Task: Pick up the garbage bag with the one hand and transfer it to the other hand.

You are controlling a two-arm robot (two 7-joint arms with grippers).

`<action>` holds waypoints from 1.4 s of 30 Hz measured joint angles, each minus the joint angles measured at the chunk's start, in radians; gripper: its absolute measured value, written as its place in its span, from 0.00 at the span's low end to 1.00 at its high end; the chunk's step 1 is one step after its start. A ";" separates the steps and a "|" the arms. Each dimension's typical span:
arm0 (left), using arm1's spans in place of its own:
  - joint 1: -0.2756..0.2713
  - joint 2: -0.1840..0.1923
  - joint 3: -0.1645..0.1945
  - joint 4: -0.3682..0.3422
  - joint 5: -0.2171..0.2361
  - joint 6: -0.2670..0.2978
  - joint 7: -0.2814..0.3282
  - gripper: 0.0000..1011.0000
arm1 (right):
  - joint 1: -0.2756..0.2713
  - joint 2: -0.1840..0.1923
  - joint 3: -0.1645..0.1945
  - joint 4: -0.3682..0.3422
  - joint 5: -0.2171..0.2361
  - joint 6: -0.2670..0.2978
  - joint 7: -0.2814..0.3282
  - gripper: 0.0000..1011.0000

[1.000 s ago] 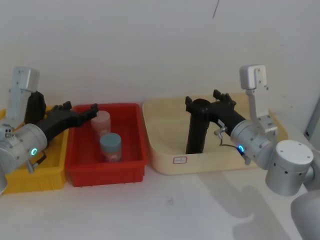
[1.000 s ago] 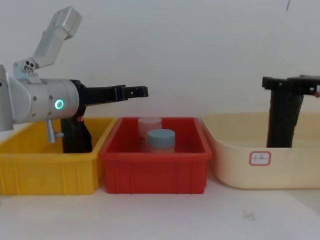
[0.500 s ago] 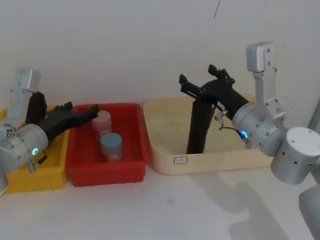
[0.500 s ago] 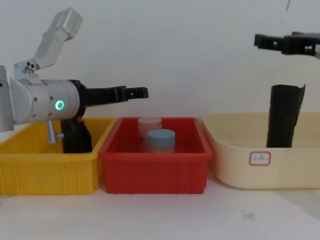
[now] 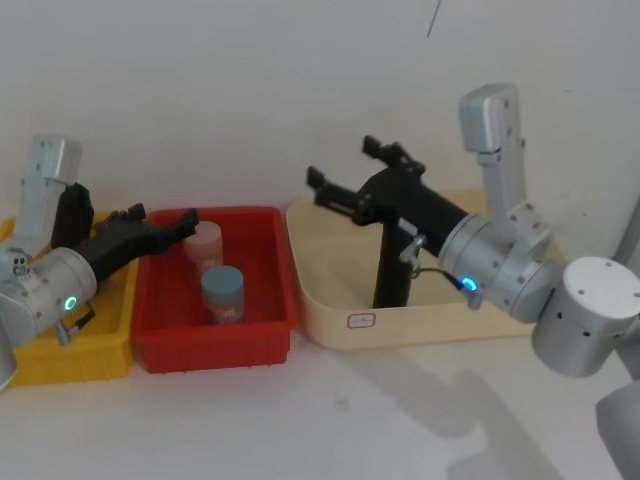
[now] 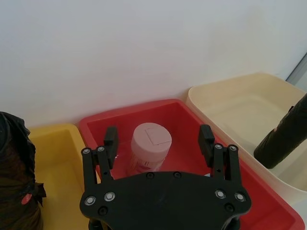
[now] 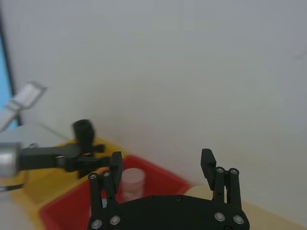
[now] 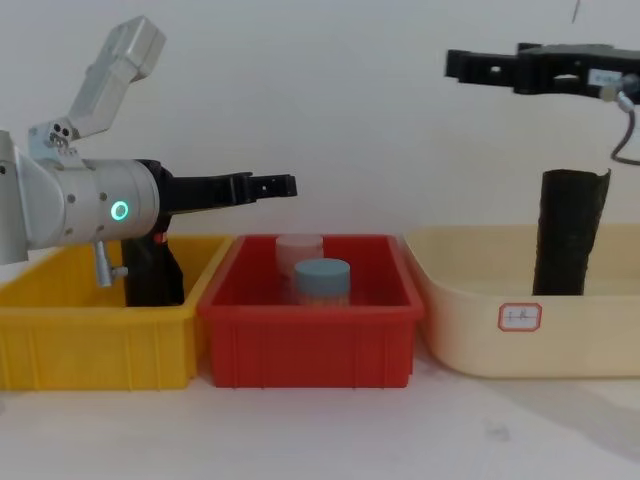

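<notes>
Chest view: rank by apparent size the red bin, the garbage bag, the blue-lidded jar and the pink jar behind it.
1. red bin.
2. garbage bag, its base hidden by the wall of the cream tub.
3. blue-lidded jar and pink jar: unranked, since the pink one is partly hidden and farther back.

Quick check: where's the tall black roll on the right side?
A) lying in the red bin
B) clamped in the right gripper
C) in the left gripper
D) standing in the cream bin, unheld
D: the garbage bag stands upright in the cream bin, and the open right gripper is above its top, apart from it.
</notes>
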 joint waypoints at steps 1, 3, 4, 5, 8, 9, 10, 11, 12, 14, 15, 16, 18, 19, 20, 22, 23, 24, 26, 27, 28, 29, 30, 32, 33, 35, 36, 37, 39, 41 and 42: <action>0.000 0.000 0.000 0.000 0.000 0.000 0.000 0.99 | -0.001 0.001 -0.005 -0.004 0.001 0.002 0.006 0.99; 0.000 0.000 0.000 0.000 0.000 0.000 0.000 0.99 | -0.003 0.004 -0.021 -0.014 0.004 0.011 0.024 0.99; 0.000 0.000 0.000 0.000 0.000 0.000 0.000 0.99 | -0.003 0.006 -0.037 -0.020 0.004 0.016 0.035 0.99; 0.000 0.000 0.000 0.001 0.000 0.000 0.000 0.99 | -0.003 0.006 -0.037 -0.020 0.004 0.016 0.035 0.99; 0.000 0.000 0.000 0.001 0.000 0.000 0.000 0.99 | 0.001 0.005 -0.075 -0.026 0.003 0.033 0.060 0.99; 0.000 0.000 0.000 0.001 0.000 0.000 0.000 0.99 | 0.003 0.005 -0.083 -0.026 0.003 0.038 0.066 0.99; 0.000 0.000 0.000 0.001 0.000 0.000 0.000 0.99 | 0.007 0.003 -0.096 -0.026 0.000 0.045 0.074 0.99; 0.000 0.000 0.000 0.001 0.000 0.000 0.000 0.99 | 0.007 0.003 -0.096 -0.026 0.000 0.045 0.074 0.99; 0.000 0.000 0.000 0.001 0.000 0.000 0.000 0.99 | 0.010 0.003 -0.105 -0.026 -0.001 0.048 0.077 0.99; 0.000 0.000 0.000 0.001 0.000 0.000 0.000 0.99 | 0.018 0.000 -0.126 -0.022 -0.006 0.057 0.088 0.99; 0.000 0.000 0.000 0.001 0.000 0.000 0.000 0.99 | 0.024 -0.001 -0.137 -0.018 -0.009 0.065 0.095 0.99; 0.000 0.000 0.000 0.001 0.000 0.000 0.000 0.99 | 0.028 -0.003 -0.146 -0.015 -0.011 0.068 0.098 0.99; 0.000 0.000 0.000 0.001 0.000 0.000 0.000 0.99 | 0.039 -0.007 -0.160 -0.007 -0.014 0.077 0.107 0.99; 0.000 0.000 0.000 0.001 0.000 0.000 0.000 0.99 | 0.043 -0.009 -0.166 -0.002 -0.015 0.080 0.110 0.99; 0.000 0.000 0.000 0.001 0.000 0.000 0.000 0.99 | 0.051 -0.013 -0.174 0.005 -0.016 0.087 0.113 0.99; 0.000 0.000 0.000 0.001 0.000 0.000 0.000 0.99 | 0.060 -0.018 -0.184 0.014 -0.016 0.093 0.115 0.99; 0.000 0.000 0.000 0.001 0.000 0.000 0.000 0.99 | 0.064 -0.020 -0.187 0.018 -0.017 0.097 0.116 0.99; 0.000 0.000 0.000 0.001 0.000 0.000 0.000 0.99 | 0.072 -0.025 -0.193 0.026 -0.018 0.103 0.116 0.99; 0.000 0.000 0.000 0.001 0.000 0.000 0.000 0.99 | 0.082 -0.031 -0.199 0.037 -0.018 0.109 0.116 0.99; 0.000 0.000 0.000 0.001 0.000 0.000 0.000 0.99 | 0.086 -0.033 -0.201 0.042 -0.019 0.112 0.116 0.99; 0.000 0.000 0.000 0.001 0.000 0.000 0.000 0.99 | 0.095 -0.038 -0.206 0.053 -0.020 0.118 0.115 0.99; 0.000 0.000 0.000 0.001 0.000 0.000 0.000 0.99 | 0.104 -0.042 -0.210 0.063 -0.021 0.123 0.114 0.99; 0.000 0.000 0.000 0.001 0.000 0.000 0.000 0.99 | 0.104 -0.042 -0.210 0.063 -0.021 0.123 0.114 0.99; 0.000 0.000 0.000 0.001 0.000 0.000 0.000 0.99 | 0.117 -0.046 -0.218 0.081 -0.024 0.130 0.112 0.99; 0.000 0.000 0.000 0.001 0.000 0.000 0.000 0.99 | 0.125 -0.048 -0.223 0.091 -0.028 0.134 0.111 0.99; 0.000 0.000 0.000 0.001 0.000 0.000 0.000 0.99 | 0.134 -0.049 -0.229 0.102 -0.031 0.137 0.110 0.99; 0.000 0.000 0.000 0.001 0.000 0.000 0.000 0.99 | 0.138 -0.049 -0.232 0.107 -0.033 0.139 0.110 0.99; 0.000 0.000 0.000 0.001 0.000 0.000 0.000 0.99 | 0.145 -0.050 -0.238 0.118 -0.038 0.141 0.110 0.99; 0.000 0.000 0.000 0.001 0.000 0.000 0.000 0.99 | 0.156 -0.048 -0.247 0.135 -0.044 0.143 0.110 0.99; 0.000 0.000 0.000 0.001 0.000 0.000 0.000 0.99 | 0.163 -0.047 -0.253 0.145 -0.048 0.143 0.110 0.99; 0.000 0.000 0.000 0.001 0.000 0.000 0.000 0.99 | 0.170 -0.045 -0.260 0.157 -0.053 0.143 0.111 0.99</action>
